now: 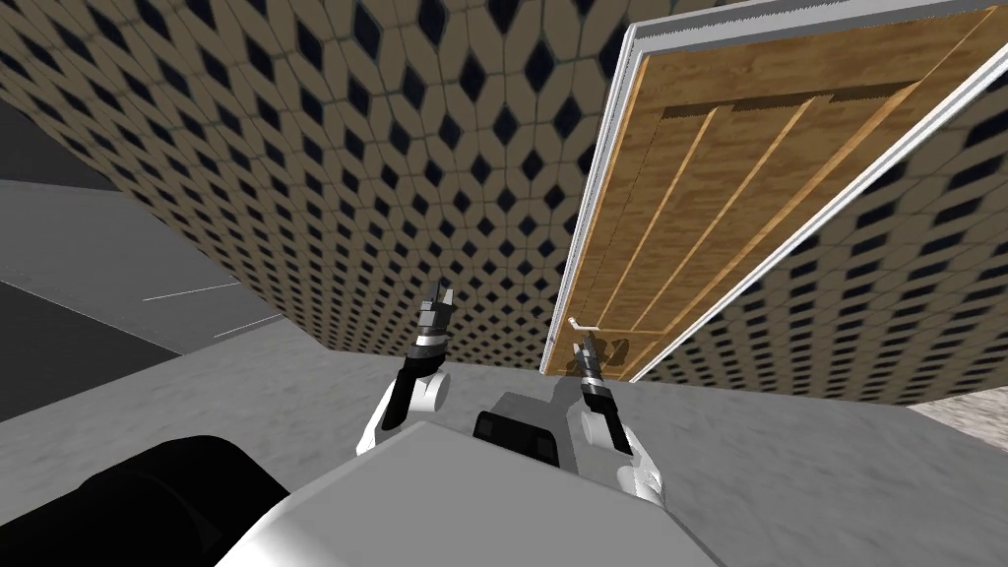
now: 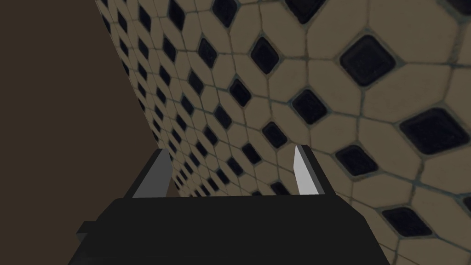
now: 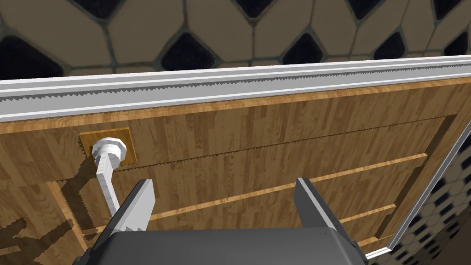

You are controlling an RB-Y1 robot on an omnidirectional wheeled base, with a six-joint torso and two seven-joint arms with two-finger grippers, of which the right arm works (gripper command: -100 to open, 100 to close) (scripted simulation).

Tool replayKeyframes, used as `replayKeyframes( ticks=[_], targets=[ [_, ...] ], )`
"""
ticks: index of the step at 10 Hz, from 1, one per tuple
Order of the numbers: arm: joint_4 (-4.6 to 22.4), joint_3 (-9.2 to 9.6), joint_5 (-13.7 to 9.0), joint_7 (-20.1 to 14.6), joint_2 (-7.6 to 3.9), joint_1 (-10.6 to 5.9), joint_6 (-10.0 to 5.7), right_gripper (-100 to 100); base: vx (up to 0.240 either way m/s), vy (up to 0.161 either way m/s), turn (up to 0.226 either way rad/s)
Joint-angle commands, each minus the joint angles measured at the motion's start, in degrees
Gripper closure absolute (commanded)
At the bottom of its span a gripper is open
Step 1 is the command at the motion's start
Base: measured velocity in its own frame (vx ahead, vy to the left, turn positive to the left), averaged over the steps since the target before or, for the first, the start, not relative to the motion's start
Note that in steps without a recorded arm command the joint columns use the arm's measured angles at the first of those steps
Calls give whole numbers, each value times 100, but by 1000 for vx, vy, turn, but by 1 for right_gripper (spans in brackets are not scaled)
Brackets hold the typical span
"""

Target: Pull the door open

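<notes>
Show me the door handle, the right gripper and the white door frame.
door handle [image 3: 109, 149], right wrist view, on its round base.
right gripper [image 3: 224, 181], right wrist view, midway between its open fingertips.
door frame [image 3: 230, 87], right wrist view, on the middle of its white strip.

Grey speckled floor [image 1: 807, 472]; tiled wall [image 1: 394, 197] and wooden door [image 1: 689, 217] meet its far edge.

The brown panelled door [image 1: 748, 177] shows plank-like wood grain with a dull finish, set in a white frame [image 1: 600, 187] with a jagged dark line along it. Its white lever handle [image 3: 106, 177] looks matt and untextured. The tiled wall [image 1: 394, 148] is beige with dark diamond insets and grey grout. The grey floor [image 1: 787, 463] looks mottled, like stone.
</notes>
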Motion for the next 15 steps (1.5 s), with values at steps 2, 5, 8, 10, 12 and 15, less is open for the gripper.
replayKeyframes(
  ticks=[2, 5, 8, 10, 12, 15],
  targets=[
    [407, -21, -34, -13, -52, -114, -51, -100, 17, -73, 76],
    [895, -45, -72, -12, -96, -278, -126, -100, 20, -100, 114],
    [1328, -68, -108, -11, -136, -431, -196, -100, 14, -82, 93],
    [1699, -89, -140, -10, -172, -572, -260, -100, 20, -89, 130],
    [1913, -99, -156, -9, -189, -638, -290, -100, -6, -64, 30],
    [2410, -125, -196, -8, -232, -814, -370, -100, 4, -102, 107]
  ],
)
